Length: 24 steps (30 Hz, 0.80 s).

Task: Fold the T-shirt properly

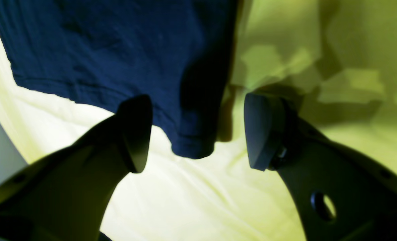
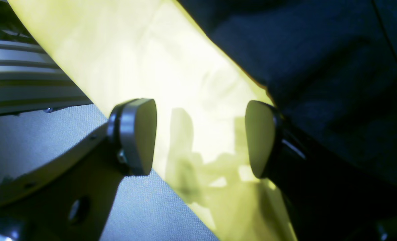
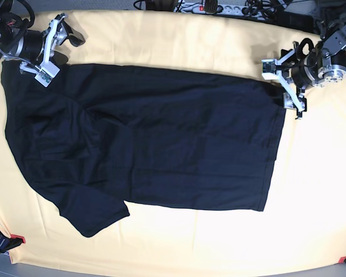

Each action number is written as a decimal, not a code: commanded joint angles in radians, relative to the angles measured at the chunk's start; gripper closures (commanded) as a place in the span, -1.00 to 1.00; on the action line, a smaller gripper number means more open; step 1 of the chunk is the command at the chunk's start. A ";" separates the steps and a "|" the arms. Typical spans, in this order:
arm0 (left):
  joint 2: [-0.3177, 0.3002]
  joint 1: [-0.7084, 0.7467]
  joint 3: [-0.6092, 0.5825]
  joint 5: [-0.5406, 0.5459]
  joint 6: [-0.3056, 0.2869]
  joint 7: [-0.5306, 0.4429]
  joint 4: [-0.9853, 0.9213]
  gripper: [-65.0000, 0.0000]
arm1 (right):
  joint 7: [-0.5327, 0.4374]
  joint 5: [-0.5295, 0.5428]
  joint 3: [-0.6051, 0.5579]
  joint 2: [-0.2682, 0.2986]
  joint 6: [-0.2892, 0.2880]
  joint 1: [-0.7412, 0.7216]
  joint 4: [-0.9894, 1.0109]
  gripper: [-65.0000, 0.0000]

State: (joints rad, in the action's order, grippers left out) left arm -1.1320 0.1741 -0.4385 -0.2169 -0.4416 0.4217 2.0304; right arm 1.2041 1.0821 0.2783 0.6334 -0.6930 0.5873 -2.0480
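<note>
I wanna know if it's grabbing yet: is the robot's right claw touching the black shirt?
Cannot tell. In the right wrist view one finger overlaps the shirt's edge, hiding any gap.

Pale yellow-cream cloth [image 3: 311, 231], lightly wrinkled and brightly lit, with soft shadows across it. Beyond its edge lie a blue-grey woven surface [image 2: 144, 207] and ridged, metallic-looking strips [image 2: 27, 77].

From my screens, the shirt [image 3: 184, 138] reads plain black in the base view (navy blue up close on the left wrist feed). I see the cloth [image 3: 207, 34] as pale cream there, yellower in both wrist views. The bench [image 2: 144, 207] beneath looks blue-grey. My end effectors, left [image 3: 287, 81] and right [image 3: 52, 49], mix black with silver-white parts.
</note>
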 commanded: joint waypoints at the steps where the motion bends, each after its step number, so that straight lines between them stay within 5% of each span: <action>1: -0.021 -0.008 0.010 -0.014 0.021 -0.004 0.004 -0.32 | -0.014 0.018 0.011 0.015 -0.005 0.000 -0.014 -0.28; 15: -0.015 -0.009 0.010 -0.063 0.130 -0.034 -0.093 -0.32 | -0.018 0.018 0.011 0.015 -0.005 0.000 -0.014 -0.28; 24: -0.014 -0.009 0.010 -0.064 0.149 -0.034 -0.084 -0.32 | -0.018 0.018 0.011 0.015 -0.005 0.000 -0.014 -0.28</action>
State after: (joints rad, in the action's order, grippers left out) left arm -1.1271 0.1719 -0.4374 -0.2695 -0.3069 0.3817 1.9392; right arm 1.2037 1.0821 0.2783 0.6334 -0.6930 0.5873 -2.0480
